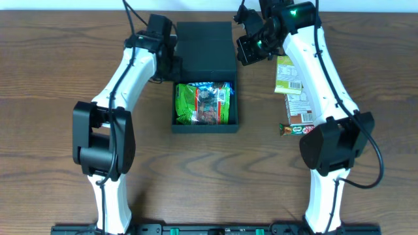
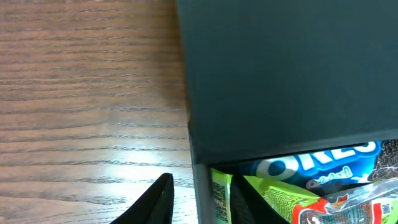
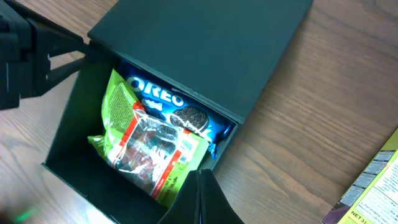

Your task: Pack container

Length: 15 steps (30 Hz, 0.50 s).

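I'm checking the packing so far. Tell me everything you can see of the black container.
The container is a matte black, roughly square box lying flat on the wooden table. Its hinged flap lid is raised at the far side, overhanging a blue Oreo packet; a green snack bag lies in front. The left claw straddles its left wall, open.

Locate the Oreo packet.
Right wrist view: the Oreo packet lies inside the black container, at its hinged end, partly under the flap lid and the green snack bag; overhead, mid-table.
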### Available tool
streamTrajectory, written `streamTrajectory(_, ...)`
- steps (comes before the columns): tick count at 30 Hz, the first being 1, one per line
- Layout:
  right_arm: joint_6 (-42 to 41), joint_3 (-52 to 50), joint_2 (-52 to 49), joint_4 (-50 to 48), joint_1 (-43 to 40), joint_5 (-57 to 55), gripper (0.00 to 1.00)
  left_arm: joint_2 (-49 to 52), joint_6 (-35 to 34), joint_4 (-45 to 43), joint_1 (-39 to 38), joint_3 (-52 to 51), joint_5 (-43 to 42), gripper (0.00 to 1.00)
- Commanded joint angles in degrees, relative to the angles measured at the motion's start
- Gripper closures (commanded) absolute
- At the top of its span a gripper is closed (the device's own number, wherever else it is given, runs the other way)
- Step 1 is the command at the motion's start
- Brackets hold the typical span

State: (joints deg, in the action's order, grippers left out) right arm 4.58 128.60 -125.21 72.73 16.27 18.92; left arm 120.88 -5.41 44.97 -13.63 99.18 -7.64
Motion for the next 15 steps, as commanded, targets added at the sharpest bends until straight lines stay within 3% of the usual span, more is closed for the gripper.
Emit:
streamTrajectory(1,0.2,0.1,-0.3,0.1,0.3,-0.3,0.99,0.7,-0.6,0.2,-0.7,0.7,4.8,0.69)
streamTrajectory(11,4.0,0.1,-0.3,2.9,0.5,4.3,0.99,1.9,-1.3,0.2,-0.7,0.5,4.8,0.92)
streamTrajectory(15,5.9,0.0,-0.3,4.9,1.6,5.2,0.99,2.9,-1.5,-0.3,-0.7,0.5,2.1,0.94)
